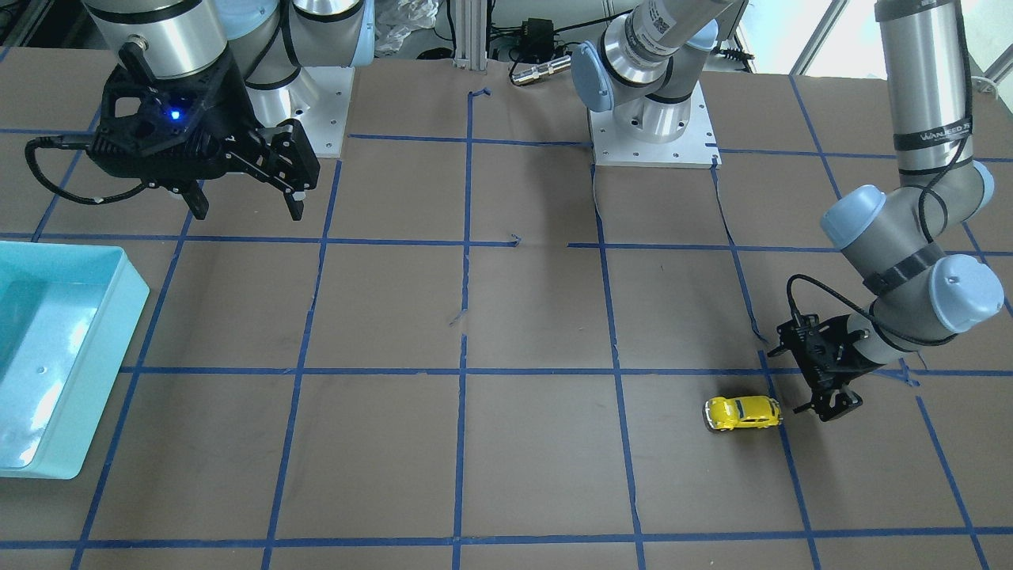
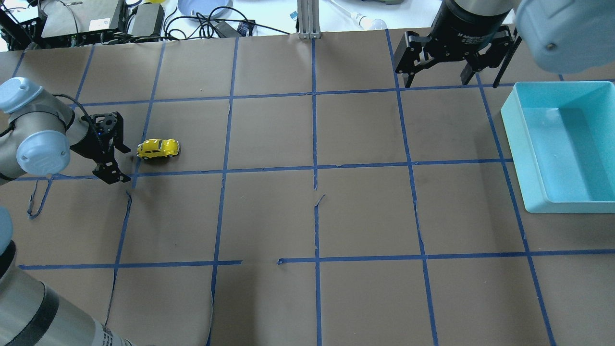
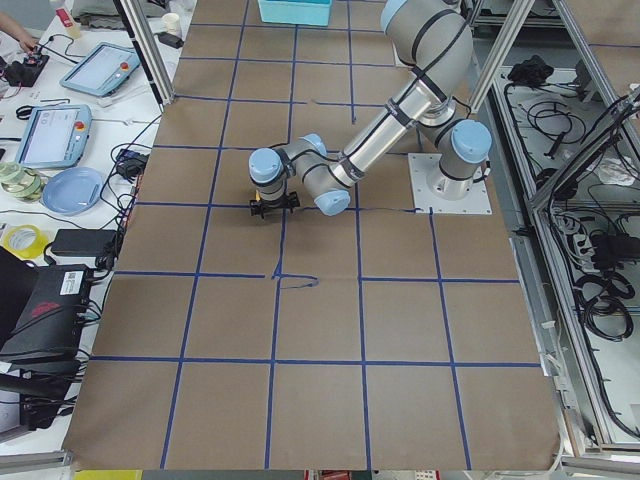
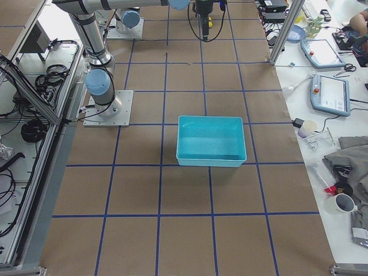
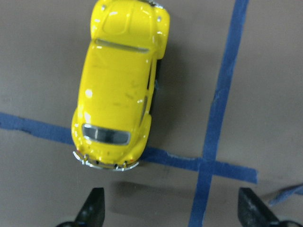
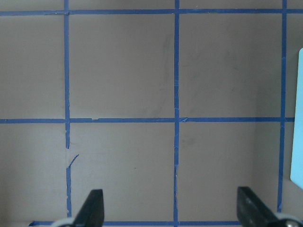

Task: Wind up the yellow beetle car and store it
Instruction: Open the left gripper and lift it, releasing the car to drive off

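A small yellow car [image 2: 158, 148] stands on its wheels on a brown table [image 2: 307, 216] marked with a grid of blue tape [image 2: 314, 144], on the robot's left side. The left gripper [image 5: 173, 210] sits low just beside the car's chrome bumper, fingers spread wide and not touching it. The right gripper [image 1: 247, 204] hangs above the table, fingers also spread and holding nothing. A light-blue tub [image 2: 528, 158] sits near it, well apart from the car.

A black strap [image 1: 934, 141] on the left arm [image 1: 922, 79], at two o'clock, reads roughly "WANSEED". Print on the right gripper [image 2: 451, 82], at one o'clock overhead, is unreadable.
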